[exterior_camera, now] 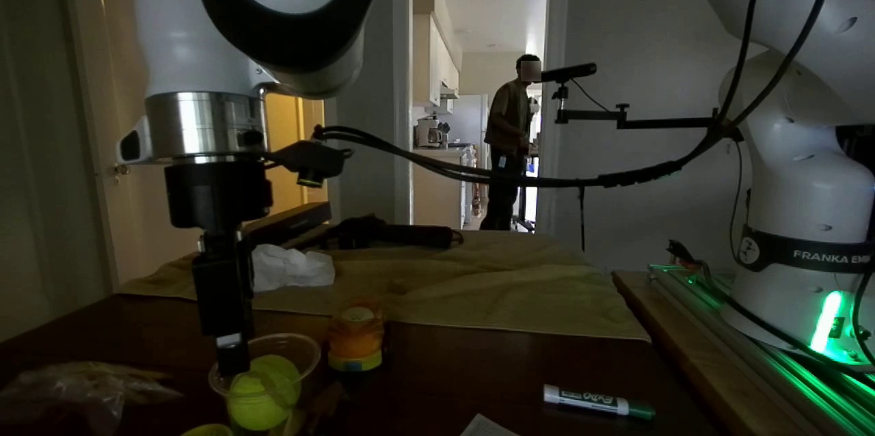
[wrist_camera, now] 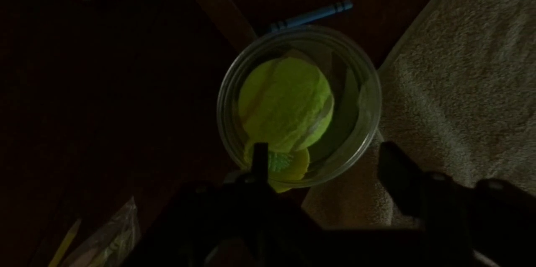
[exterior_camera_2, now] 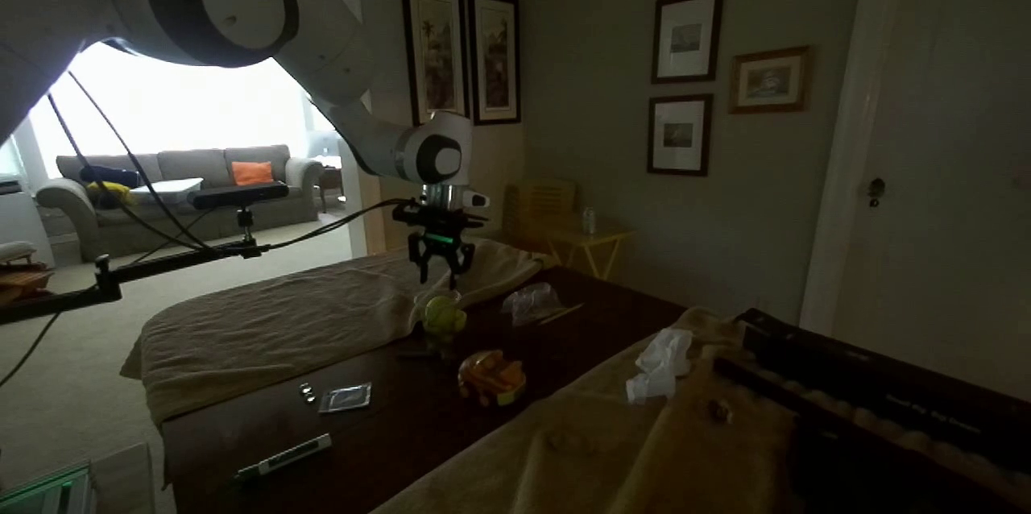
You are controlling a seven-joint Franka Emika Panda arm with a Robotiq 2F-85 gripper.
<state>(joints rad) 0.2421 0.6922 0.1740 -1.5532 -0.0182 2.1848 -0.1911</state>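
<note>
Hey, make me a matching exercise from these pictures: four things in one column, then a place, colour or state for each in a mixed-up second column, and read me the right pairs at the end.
Things:
1. Tennis ball
2. Marker
3. Tool
4. Toy

Descriptions:
A. Open, fingers spread apart
B. Mostly orange, with some yellow
C. Inside a clear round container
D. White with a green end

Right pairs: 1-C, 2-D, 3-A, 4-B.

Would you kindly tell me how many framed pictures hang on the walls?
5, in an exterior view: a tall left picture and its tall neighbor; farther right, an upper picture above a lower picture, and a wide picture to their right.
</note>
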